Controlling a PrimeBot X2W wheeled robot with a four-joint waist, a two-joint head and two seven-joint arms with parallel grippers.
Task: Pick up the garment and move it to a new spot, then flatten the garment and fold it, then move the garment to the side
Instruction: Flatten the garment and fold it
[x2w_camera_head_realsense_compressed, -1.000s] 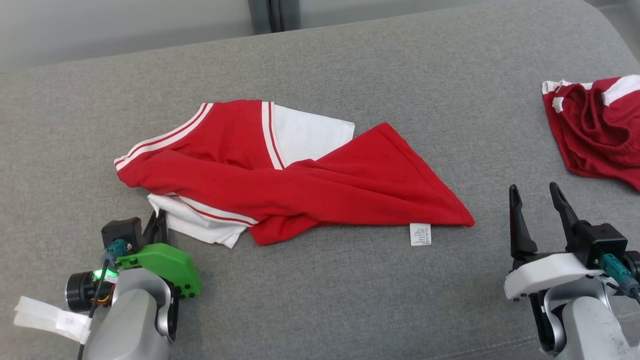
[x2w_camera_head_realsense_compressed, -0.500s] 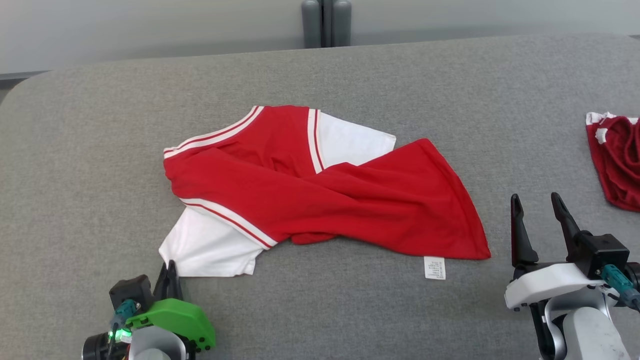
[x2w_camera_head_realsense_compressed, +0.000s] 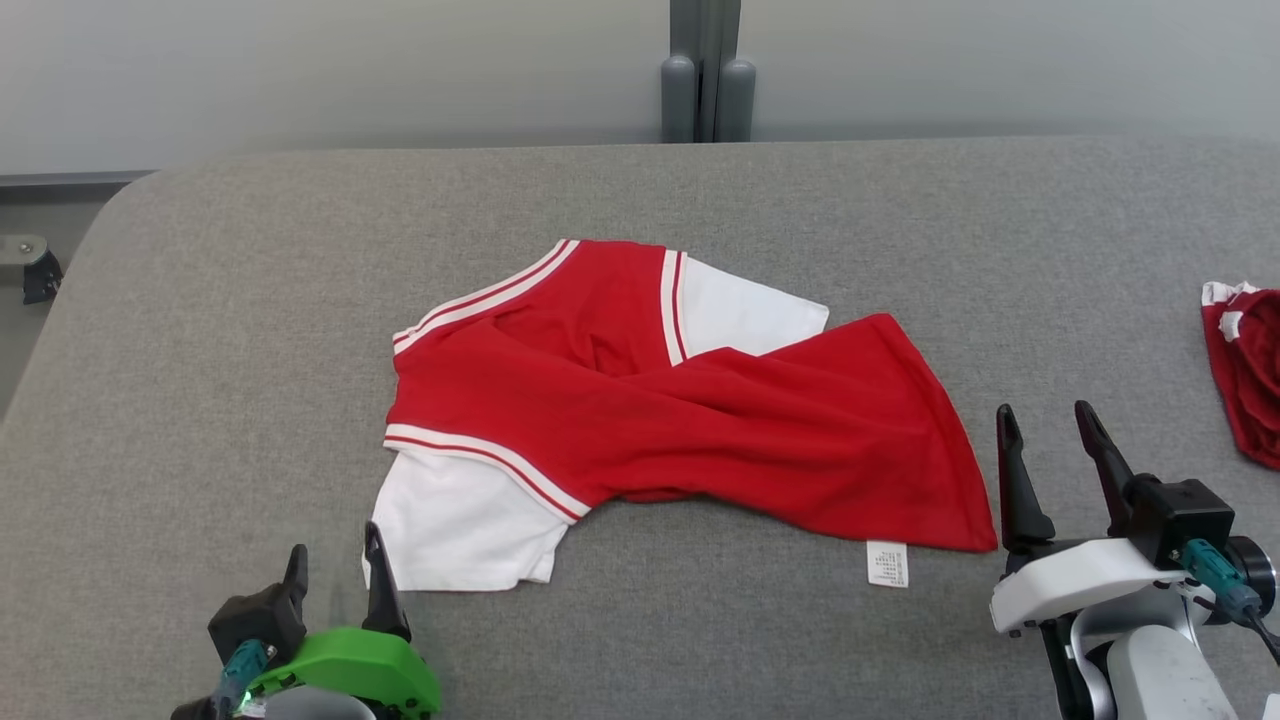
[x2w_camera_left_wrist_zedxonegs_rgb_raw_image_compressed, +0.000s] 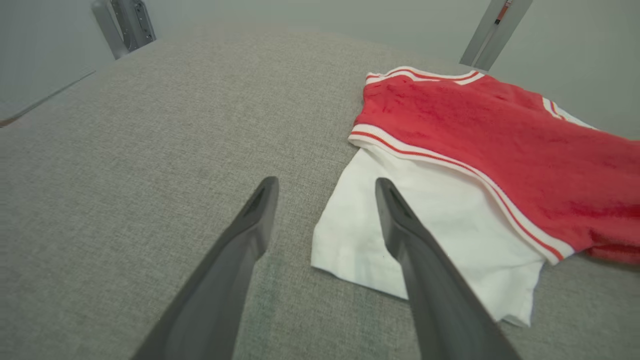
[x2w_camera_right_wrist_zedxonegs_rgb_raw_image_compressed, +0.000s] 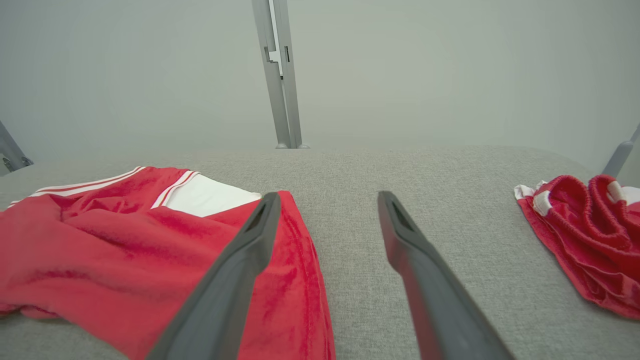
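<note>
Grey fabric surface (x2w_camera_head_realsense_compressed: 230, 330) carried the red-and-white garment (x2w_camera_head_realsense_compressed: 690, 430), rumpled, at centre. Your left gripper (x2w_camera_head_realsense_compressed: 335, 540) stood spread wide at its white sleeve (x2w_camera_head_realsense_compressed: 460, 530) corner, holding nothing. Your right gripper (x2w_camera_head_realsense_compressed: 1043, 410) gaped empty just beside the red hem, and a second red garment (x2w_camera_head_realsense_compressed: 1245, 370) lay far right.

A red and white garment (x2w_camera_head_realsense_compressed: 680, 440) is laid crumpled at the middle of a grey pad (x2w_camera_head_realsense_compressed: 200, 350). The left gripper (x2w_camera_head_realsense_compressed: 335, 540) is held parted by its near sleeve (x2w_camera_head_realsense_compressed: 460, 520), and the right gripper (x2w_camera_head_realsense_compressed: 1043, 408) is held parted just right of its hem (x2w_camera_head_realsense_compressed: 955, 470). A second red cloth (x2w_camera_head_realsense_compressed: 1250, 370) is seen at the right edge.
</note>
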